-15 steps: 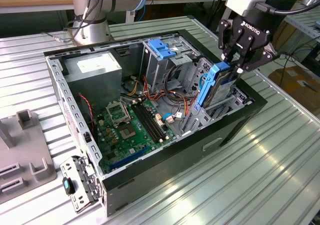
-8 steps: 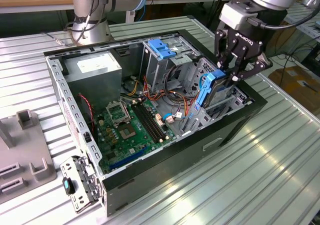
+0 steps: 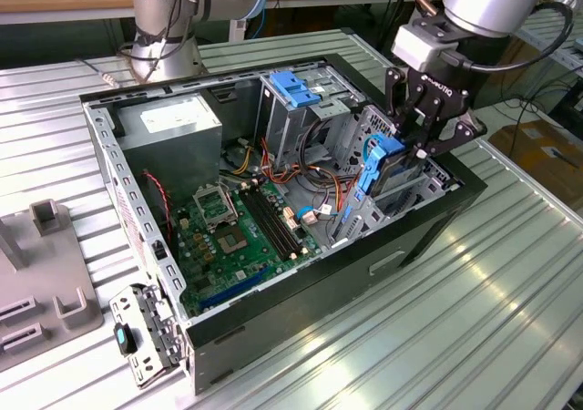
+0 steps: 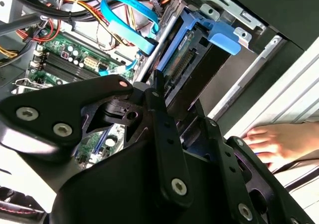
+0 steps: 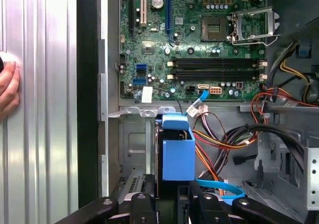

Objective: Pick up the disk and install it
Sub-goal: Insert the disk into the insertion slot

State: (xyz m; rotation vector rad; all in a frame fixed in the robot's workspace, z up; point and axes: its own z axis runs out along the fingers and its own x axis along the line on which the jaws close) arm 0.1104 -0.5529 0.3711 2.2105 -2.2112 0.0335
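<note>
**Exterior view.** 1 open computer case (image 3: 428, 219) lies on the ribbed metal table (image 3: 510, 292), with its motherboard (image 3: 241, 237) exposed. The gripper (image 3: 412, 150) hangs over the end of the case at the exterior view's right. Its fingers are pressed onto the disk (image 3: 387, 169). The disk stands on edge and tilted, directly under the gripper. Its blue rail faces the exterior view's left, and its lower part sits down among the grey bay frames at that end. A drive cage (image 3: 296, 100) with a blue latch sits farther back, apart from the disk. The power supply (image 3: 173, 123) is in the far corner toward the exterior view's left. A grey fixture (image 3: 46, 282) sits on the table at the exterior view's left edge.

**Second wrist view.** 2 black fingers (image 4: 164, 134) run along the disk (image 4: 192, 55) and pinch it between them; its blue rail tab is at the far end. A blue flat cable (image 4: 127, 12) loops just beside the disk. A person's hand (image 4: 266, 142) rests on the table outside the case wall.

**First wrist view.** The disk (image 5: 177, 152) shows its blue carrier end-on, rising from between the 2 fingers of the gripper (image 5: 172, 206). The motherboard (image 5: 199, 45) lies beyond it. Orange and yellow wires (image 5: 219, 144) run just beside the disk. The hand (image 5: 7, 89) is on the table, beyond the case wall.
</note>
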